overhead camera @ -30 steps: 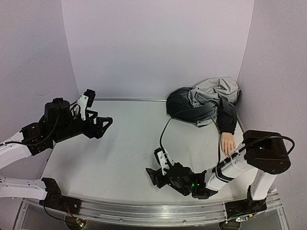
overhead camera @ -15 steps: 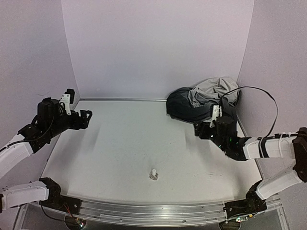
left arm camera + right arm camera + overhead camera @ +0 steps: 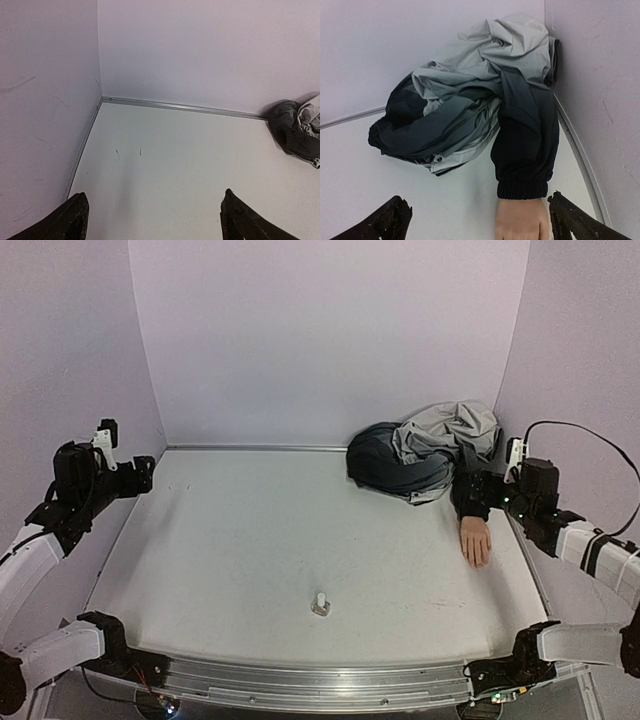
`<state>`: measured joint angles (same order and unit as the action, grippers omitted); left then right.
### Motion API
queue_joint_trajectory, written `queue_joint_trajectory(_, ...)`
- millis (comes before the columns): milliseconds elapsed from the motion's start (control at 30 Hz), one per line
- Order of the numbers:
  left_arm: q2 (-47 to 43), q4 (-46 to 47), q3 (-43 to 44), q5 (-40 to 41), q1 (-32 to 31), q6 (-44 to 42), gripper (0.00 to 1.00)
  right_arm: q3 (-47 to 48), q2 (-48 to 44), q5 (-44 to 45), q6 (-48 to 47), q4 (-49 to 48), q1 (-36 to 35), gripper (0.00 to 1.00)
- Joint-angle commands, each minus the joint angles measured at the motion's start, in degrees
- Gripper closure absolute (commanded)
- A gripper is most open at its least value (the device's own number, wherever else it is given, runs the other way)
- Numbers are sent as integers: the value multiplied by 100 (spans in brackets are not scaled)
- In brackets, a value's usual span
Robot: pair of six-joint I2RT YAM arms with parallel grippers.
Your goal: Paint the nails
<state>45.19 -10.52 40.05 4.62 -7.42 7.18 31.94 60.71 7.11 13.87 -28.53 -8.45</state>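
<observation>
Mannequin hand (image 3: 476,540) is flat on the table (image 3: 250,530) over at the right edge in the top view, fingers pointing at the near side. Its wrist disappears into the dark sleeve (image 3: 470,492) of a crumpled grey jacket (image 3: 420,450) bunched in the back right corner. The nails (image 3: 479,560) are way too small to make out from up here. A small clear bottle (image 3: 320,604) with a white cap stands on its own near the front middle, well apart from everything. The left gripper (image 3: 138,474) hangs at the far left wall, and the right gripper (image 3: 490,490) sits just beside the sleeve.

Left wrist view: left gripper (image 3: 153,195) has both fingers spread wide over bare table, nothing between them, with a bit of jacket showing at the right edge.

Right wrist view: right gripper (image 3: 477,199) is also spread wide with nothing in it. The sleeve cuff and the top of the hand (image 3: 520,222) sit just inside its right finger (image 3: 570,220), and the nails are cut off by the frame.
</observation>
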Motion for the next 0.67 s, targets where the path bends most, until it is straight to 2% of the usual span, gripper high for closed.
queue_joint_trajectory(0, 41, 425, 624, -115, 26, -424, 7, 518, -563, 39, -374, 256, -26, 2)
queue_joint_trajectory(100, 83, 501, 768, -234, 23, -524, 6, 556, -698, 124, -442, 322, -29, 2)
queue_joint_trajectory(200, 41, 638, 810, -372, 22, -695, 1, 534, -856, 85, -430, 288, -31, 2)
queue_joint_trajectory(633, -106, 711, 751, -251, 21, -1007, 1, 344, -1237, 79, -510, 46, -31, 2)
